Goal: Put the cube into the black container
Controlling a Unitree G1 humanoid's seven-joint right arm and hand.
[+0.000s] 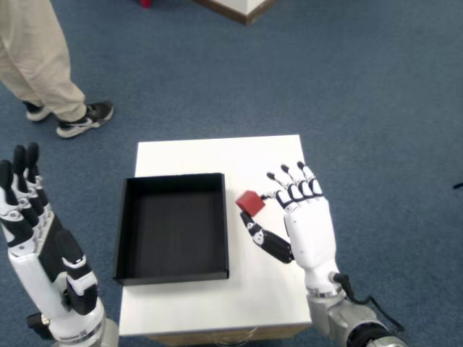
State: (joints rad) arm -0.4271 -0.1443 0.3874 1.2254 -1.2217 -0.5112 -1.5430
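Right hand (307,228) pinches the red cube (250,202) between thumb and a fingertip, other fingers spread, over the white table (264,155) just right of the black container (173,225). Best to carry it left past the rim, then release. Cube sits tilted, corner toward the container; no long axis.

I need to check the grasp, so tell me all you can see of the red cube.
The small red cube looks solid and matte, with plain faces. It is pinched between the thumb and fingers of the white right hand, slightly tilted, above the white table, just right of the black square container, not inside it.
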